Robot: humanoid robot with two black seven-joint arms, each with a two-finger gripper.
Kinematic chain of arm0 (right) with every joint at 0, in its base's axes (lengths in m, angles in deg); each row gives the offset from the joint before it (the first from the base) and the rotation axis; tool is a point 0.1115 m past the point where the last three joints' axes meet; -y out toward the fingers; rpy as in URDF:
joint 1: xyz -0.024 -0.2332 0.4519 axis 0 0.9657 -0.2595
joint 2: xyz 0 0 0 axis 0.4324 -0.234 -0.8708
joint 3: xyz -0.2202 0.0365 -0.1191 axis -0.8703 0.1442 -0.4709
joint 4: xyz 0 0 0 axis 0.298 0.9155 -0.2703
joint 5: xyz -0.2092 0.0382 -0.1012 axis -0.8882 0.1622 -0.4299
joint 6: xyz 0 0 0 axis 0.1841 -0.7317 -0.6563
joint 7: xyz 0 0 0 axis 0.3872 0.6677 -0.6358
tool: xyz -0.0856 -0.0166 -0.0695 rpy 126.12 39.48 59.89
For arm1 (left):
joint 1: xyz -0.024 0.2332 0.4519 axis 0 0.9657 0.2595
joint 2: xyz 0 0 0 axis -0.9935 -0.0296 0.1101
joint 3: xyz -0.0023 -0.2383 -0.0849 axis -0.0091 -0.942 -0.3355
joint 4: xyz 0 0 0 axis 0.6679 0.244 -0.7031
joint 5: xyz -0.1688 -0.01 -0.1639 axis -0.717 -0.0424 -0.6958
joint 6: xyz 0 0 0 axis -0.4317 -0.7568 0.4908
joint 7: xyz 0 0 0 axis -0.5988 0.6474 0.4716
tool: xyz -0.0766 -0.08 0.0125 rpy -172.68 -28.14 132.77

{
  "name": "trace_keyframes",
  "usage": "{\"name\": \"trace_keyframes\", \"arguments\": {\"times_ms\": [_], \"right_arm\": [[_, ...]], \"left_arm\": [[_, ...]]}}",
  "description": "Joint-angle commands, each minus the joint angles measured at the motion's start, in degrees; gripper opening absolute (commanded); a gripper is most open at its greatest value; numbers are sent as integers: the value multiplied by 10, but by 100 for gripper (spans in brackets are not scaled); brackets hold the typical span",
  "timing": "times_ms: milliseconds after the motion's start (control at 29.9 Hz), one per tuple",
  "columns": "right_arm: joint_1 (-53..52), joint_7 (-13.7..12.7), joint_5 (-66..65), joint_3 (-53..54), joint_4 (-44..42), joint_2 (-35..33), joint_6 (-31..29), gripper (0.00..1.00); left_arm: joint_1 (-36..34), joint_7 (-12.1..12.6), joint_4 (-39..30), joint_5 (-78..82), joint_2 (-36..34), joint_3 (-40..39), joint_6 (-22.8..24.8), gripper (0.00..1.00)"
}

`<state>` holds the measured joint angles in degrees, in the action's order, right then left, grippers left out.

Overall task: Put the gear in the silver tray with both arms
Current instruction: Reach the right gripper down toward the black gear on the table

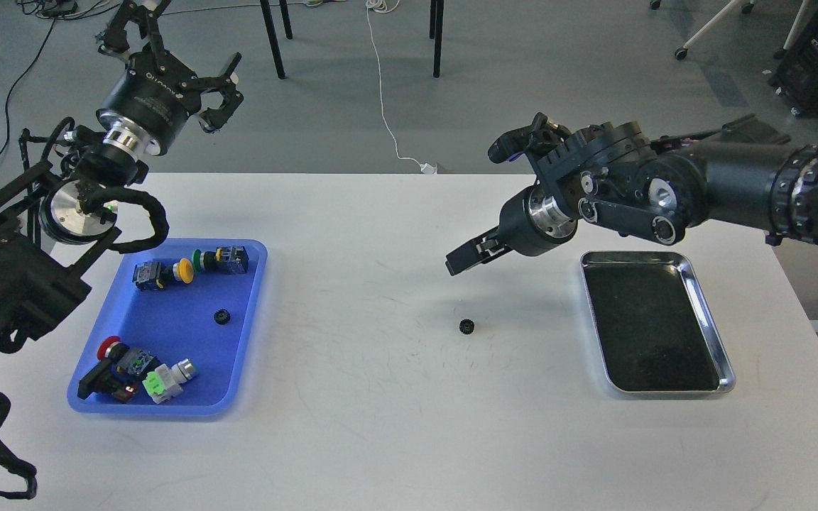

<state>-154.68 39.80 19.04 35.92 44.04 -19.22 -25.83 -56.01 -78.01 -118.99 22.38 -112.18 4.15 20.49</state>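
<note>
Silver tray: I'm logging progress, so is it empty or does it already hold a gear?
Empty. The silver tray shows only its dark bare bottom; one gear lies on the white table, left of it.

Robotics lab or test room, by the look of it. Bare white worktable (pixel 380 397), scuffed with dark marks. Grey hard floor (pixel 522 92) beyond it. White cable (pixel 383 99) trails loose across the floor to a plug near the table's far edge; black cables (pixel 33 50) at far left. Caster-footed stand (pixel 707 28) and a dark wheeled equipment case (pixel 817 64) at upper right. Black furniture legs (pixel 274 35) behind.
</note>
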Motion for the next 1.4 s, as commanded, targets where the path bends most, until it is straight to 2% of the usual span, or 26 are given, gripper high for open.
{"name": "trace_keyframes", "arguments": {"times_ms": [0, 234, 669, 936, 1371], "right_arm": [[22, 0, -3, -17, -3, 19, 0, 85], [59, 0, -3, -17, -4, 27, 0, 75], [76, 0, -3, -17, -19, 41, 0, 53], [76, -1, -3, -17, -33, 41, 0, 46], [83, 0, 3, -1, -36, 41, 4, 45]], "left_arm": [[1, 1, 1, 2, -19, 0, 13, 98], [0, 1, 1, 2, -44, 0, 25, 98], [4, 1, 1, 2, -46, 0, 24, 98], [4, 1, 1, 3, -50, 0, 25, 98], [6, 2, 1, 3, -52, 0, 30, 98]]}}
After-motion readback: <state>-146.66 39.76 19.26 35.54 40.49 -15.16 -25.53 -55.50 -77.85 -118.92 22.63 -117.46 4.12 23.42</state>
